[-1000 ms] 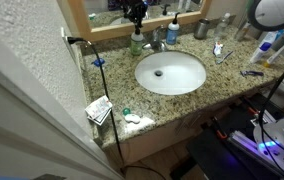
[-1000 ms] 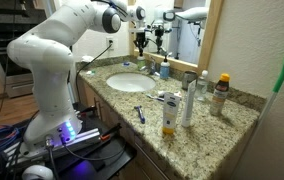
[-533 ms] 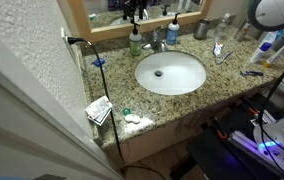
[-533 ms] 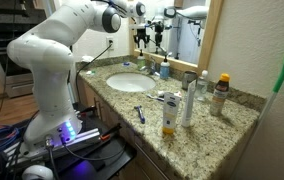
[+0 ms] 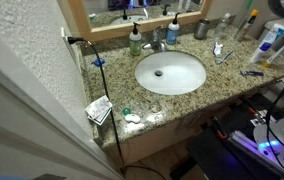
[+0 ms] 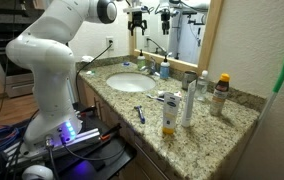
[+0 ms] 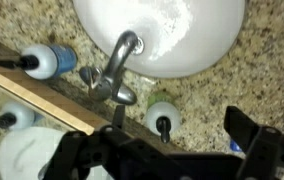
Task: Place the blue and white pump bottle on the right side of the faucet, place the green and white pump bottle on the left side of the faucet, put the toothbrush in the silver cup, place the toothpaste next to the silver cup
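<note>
Granite bathroom table (image 5: 232, 88): green and white pump bottle (image 7: 162, 116) stands upright below the jaws, in line with the gap between them. Jaws spread wide, holding nothing. Faucet (image 7: 117, 72) is just beyond that bottle. Blue and white pump bottle (image 7: 48, 60) sits past the faucet, well off to one side of the jaws.

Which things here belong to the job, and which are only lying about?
Job: green pump bottle, blue pump bottle, faucet, silver cup, toothpaste, toothbrush.
Lying about: tall white-and-blue bottles, blue handled item, brown bottle.
</note>
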